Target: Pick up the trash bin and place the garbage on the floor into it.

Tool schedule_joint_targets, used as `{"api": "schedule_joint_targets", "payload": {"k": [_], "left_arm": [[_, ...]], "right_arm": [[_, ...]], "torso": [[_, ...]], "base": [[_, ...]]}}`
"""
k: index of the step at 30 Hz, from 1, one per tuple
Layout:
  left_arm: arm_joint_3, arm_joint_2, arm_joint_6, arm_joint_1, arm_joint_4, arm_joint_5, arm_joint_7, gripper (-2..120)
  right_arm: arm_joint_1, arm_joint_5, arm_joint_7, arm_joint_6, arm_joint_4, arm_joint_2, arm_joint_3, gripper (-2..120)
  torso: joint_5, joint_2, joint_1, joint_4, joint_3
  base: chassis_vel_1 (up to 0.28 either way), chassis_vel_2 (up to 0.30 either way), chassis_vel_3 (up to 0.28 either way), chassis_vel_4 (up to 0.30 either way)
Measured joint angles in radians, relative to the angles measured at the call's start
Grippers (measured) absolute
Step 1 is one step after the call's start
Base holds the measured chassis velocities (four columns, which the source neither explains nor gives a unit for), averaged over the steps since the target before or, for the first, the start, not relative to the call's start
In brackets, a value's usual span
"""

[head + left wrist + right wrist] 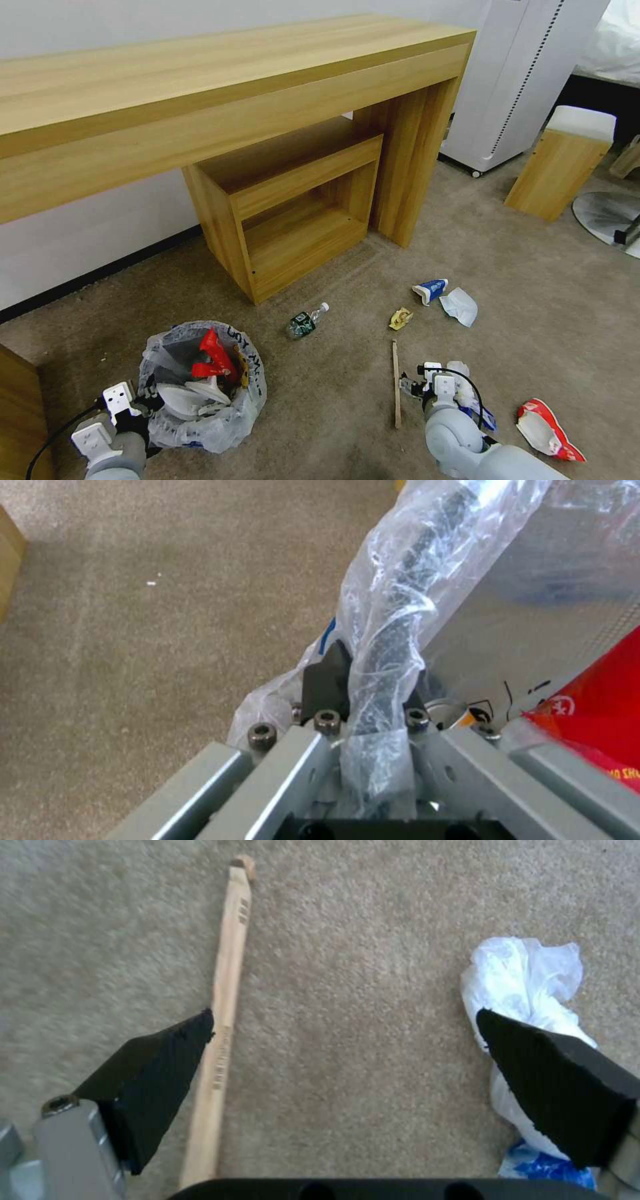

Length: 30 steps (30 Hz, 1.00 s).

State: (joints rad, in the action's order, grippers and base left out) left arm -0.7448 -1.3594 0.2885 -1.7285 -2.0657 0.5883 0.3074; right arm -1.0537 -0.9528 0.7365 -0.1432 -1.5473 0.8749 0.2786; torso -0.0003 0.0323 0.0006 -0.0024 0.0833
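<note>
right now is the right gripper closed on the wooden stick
No, the right gripper is open above the carpet, with the wooden stick lying beside one finger, ungrasped.

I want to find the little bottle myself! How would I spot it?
Look at the wooden desk with the open cubby beneath it. On the beige carpet just in front of that cubby lies the small bottle, on its side. Unlike the wrappers nearby, it is clear, with a green label and white cap.

Black lettering on the trash bin liner (too crinkled to read), no other legible text
</note>
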Motion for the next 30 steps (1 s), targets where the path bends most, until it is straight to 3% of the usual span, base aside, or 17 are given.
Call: {"api": "schedule_joint_targets", "payload": {"k": [30], "left_arm": [[0.007,-0.038,-0.010,-0.012,-0.022,-0.009,-0.008,0]], "right_arm": [[0.167,0.109,-0.096,0.129,0.291,0.115,0.239,84]], "torso": [[0.0002,0.000,0.000,0.0002,0.000]], "base": [[0.000,0.000,0.000,0.000]]}}
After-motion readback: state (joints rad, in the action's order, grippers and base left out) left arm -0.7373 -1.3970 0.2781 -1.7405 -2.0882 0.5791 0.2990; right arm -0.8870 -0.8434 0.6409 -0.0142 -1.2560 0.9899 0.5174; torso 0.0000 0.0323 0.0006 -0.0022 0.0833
